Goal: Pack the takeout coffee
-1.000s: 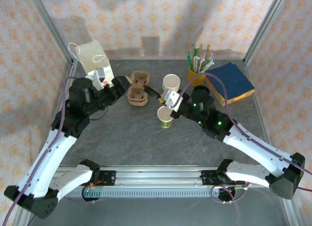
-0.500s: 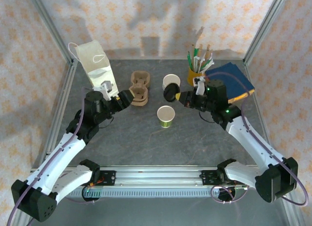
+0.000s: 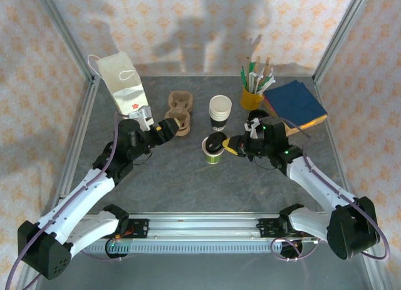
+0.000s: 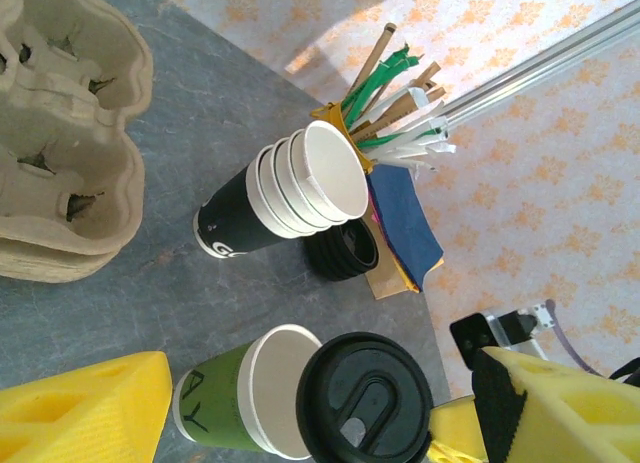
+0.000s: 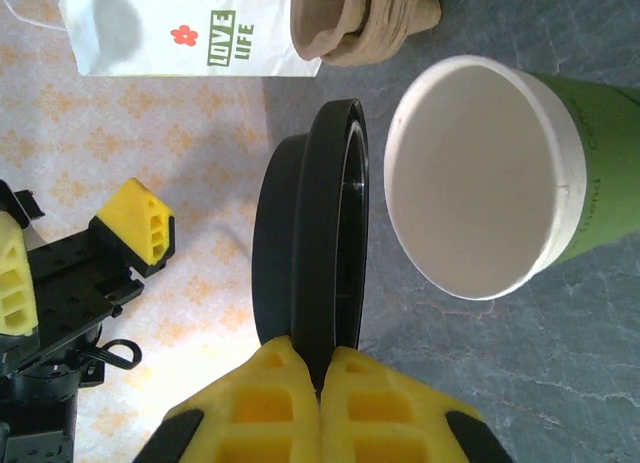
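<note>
Tabletop (image 3: 188,183): one, grey, with metal rails along the left, far and right edges. The things sit in the far half, and bare surface lies between the green cup and the near rail.
Paper bag (image 3: 125,89): one, upright in the far-left corner beside the rail.
Blue pad (image 3: 294,103): one, flat, far right, near the right rail.
Pulp carriers (image 3: 178,111): one stack, number unclear.
Cup stack (image 3: 220,111): one, several cups nested; spare lids (image 4: 342,253) to the right of it.
Yellow cup (image 3: 252,97): one, holding sticks and straws.
Takeout coffee (image 3: 213,153): one green cup, upright mid-tabletop, mouth open.
Black lid (image 5: 310,253): one, on edge at the cup's rim, not seated.
Right gripper (image 5: 320,388): jaws pinching the lid's rim.
Left gripper (image 3: 166,127): jaws spread, empty, just beside the carriers.
</note>
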